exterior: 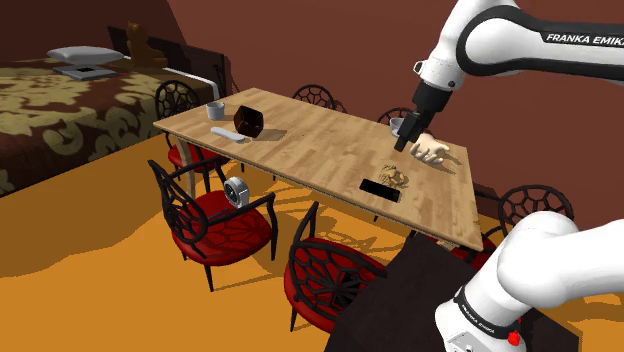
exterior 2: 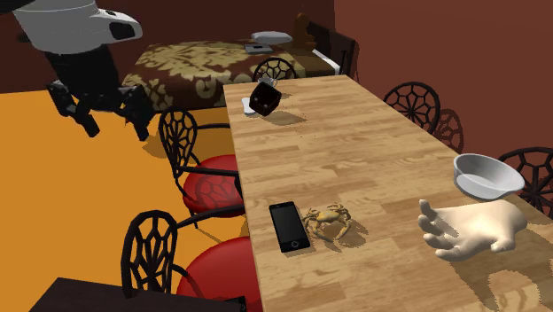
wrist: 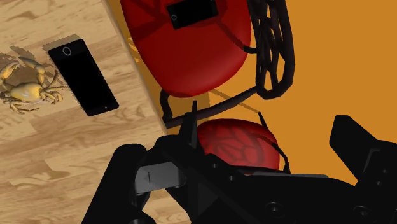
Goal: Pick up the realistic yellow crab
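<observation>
I saw that the table was wood, made of pale planks with grain lines and a smooth top. The crab had a yellow-brown shell that looked hard and bumpy, with a small shine. The phone was black, flat and glossy. The bowl was grey and smooth. The model hand looked smooth and matt. The chair seats were red and shiny with faint vein marks, set in thin black chair frames. The bed cover looked like patterned cloth. The gripper was black and matt.
</observation>
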Robot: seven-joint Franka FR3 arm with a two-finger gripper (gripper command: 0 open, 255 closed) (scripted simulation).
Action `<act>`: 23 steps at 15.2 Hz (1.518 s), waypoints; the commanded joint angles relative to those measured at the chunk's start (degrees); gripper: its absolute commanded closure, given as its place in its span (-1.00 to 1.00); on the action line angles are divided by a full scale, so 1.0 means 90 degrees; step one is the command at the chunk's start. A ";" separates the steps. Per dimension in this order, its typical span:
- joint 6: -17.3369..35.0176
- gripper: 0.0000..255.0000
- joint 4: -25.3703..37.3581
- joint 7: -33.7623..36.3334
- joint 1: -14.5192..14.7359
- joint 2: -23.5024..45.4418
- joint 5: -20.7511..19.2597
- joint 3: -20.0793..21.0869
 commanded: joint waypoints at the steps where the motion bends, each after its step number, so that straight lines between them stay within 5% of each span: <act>1: 0.0328 -1.00 -0.0196 -0.0272 -0.0069 0.0127 -0.0098 -0.0226; 14: 0.2360 -1.00 -0.0455 -0.2254 -0.0358 0.1934 -0.0364 -0.1905; 23: 0.3467 -1.00 0.0280 -0.4177 -0.0191 0.4049 0.0674 -0.3052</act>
